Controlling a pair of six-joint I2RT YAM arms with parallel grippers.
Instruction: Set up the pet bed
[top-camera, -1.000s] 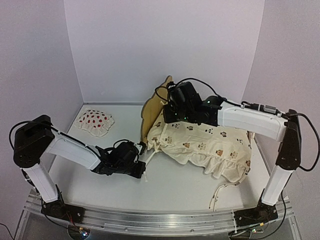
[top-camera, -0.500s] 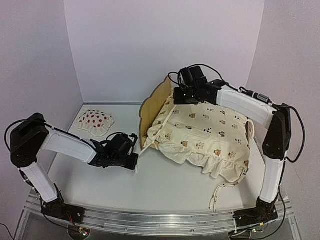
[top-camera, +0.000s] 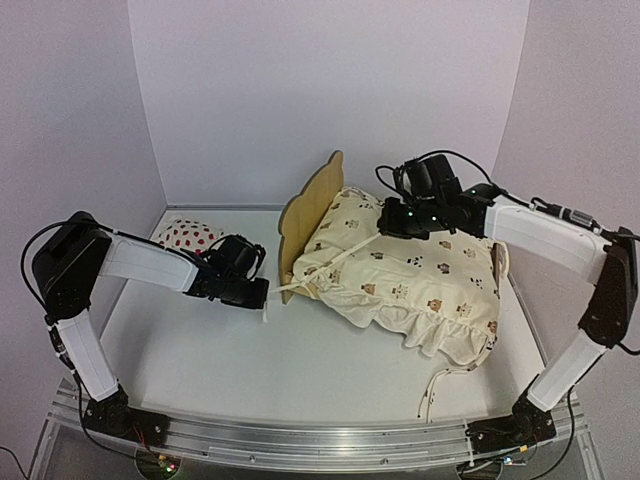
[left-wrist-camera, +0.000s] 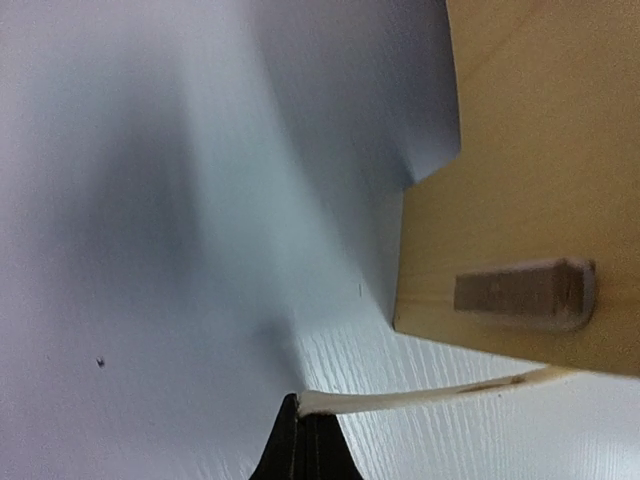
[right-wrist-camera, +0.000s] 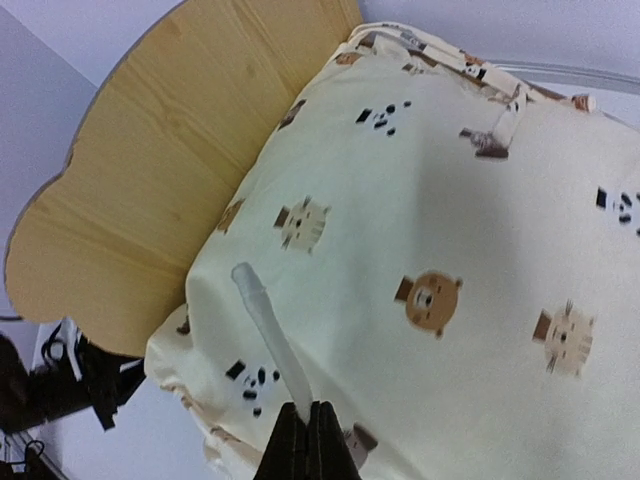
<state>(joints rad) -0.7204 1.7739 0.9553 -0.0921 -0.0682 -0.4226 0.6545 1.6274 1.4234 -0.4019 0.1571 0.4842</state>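
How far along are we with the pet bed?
Done: animal-print cover lies over the pet bed. In hand: left jaws pinch one tie, right jaws another. Left: ties look unfastened; strawberry pillow sits on the table, off the bed.

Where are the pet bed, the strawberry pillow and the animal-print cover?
pet bed (top-camera: 308, 205), top view, on its wooden headboard.
strawberry pillow (top-camera: 185, 232), top view, on its red-spotted top.
animal-print cover (top-camera: 420, 270), top view, on its middle.

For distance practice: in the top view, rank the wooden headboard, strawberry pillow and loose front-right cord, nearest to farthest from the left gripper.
1. Wooden headboard, just right of the left gripper.
2. Strawberry pillow, behind it, far left.
3. Loose cord, front right.
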